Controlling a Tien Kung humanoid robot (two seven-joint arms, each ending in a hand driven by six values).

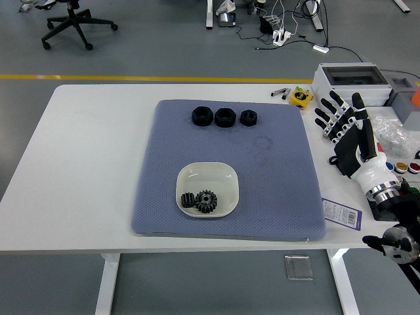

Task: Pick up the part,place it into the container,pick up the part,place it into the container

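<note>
Right hand (348, 134): empty, fingers (330, 111) spread and pointing up and away, palm turned toward the mat, hovering over the desk's (92, 164) right edge, just off the blue mat (275, 190). The forearm rises from the lower right corner. Left hand not in view.

We note three black parts in a row near the mat's far edge: left nut (202, 116), middle nut (224, 117), right nut (248, 118). All three lie to the hand's left and slightly farther out; the right nut is nearest it. They are squat and round, so no long axis matters for approach.

The white dish (226, 174) sits near the mat's front edge, left of and nearer than the hand. It holds a gear (207, 201) and a smaller black piece (188, 199), touching.

We judge no further reach is needed.
</note>
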